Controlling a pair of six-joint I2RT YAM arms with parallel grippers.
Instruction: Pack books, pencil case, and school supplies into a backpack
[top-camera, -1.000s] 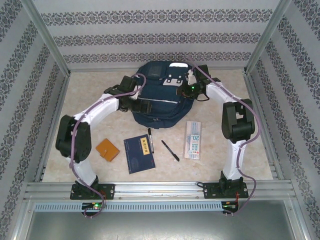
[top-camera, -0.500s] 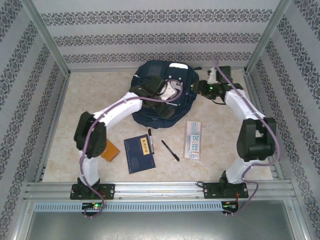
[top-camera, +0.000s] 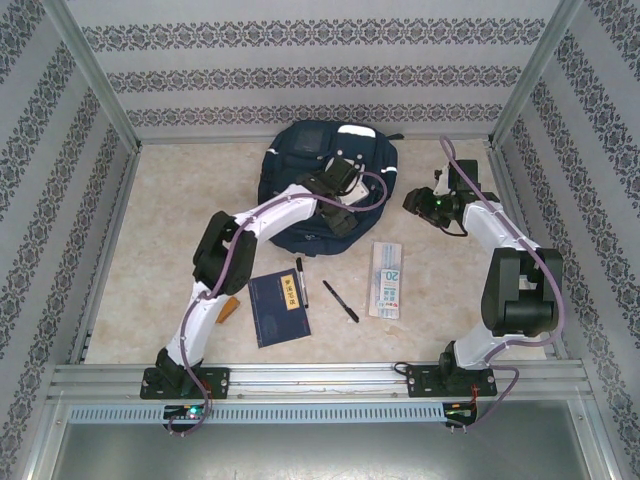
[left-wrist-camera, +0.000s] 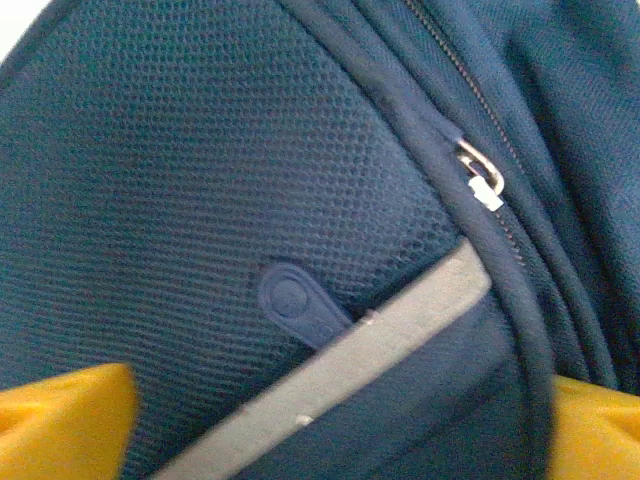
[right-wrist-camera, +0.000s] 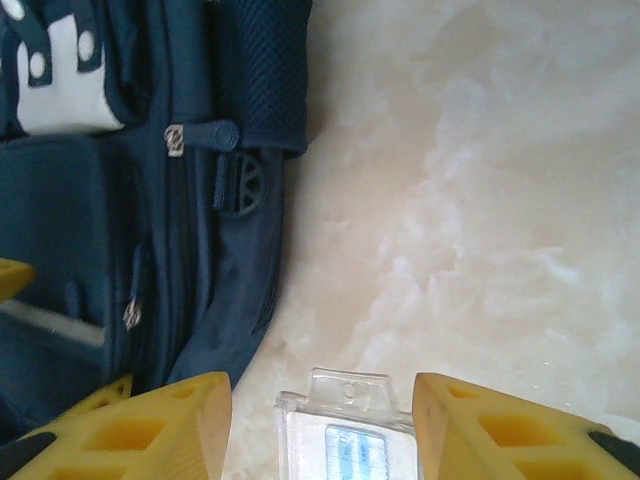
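We see the backpack (top-camera: 300, 150) lying at the far middle of the bench (top-camera: 180, 220). The left end effector (left-wrist-camera: 330, 440) hangs over its mesh pocket, fingers apart. Just beside the backpack, the right end effector (right-wrist-camera: 320, 425) hovers over bare bench, fingers apart, empty. The navy book (top-camera: 279, 308) and 2 black pens (top-camera: 340, 300) lie nearer.

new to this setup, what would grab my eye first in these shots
The big navy backpack at the far middle of the table stands out, the left gripper open right above its fabric. Nearer lie the navy book, two black pens and the pale pencil case, unpacked; the right gripper hangs open beside the backpack.
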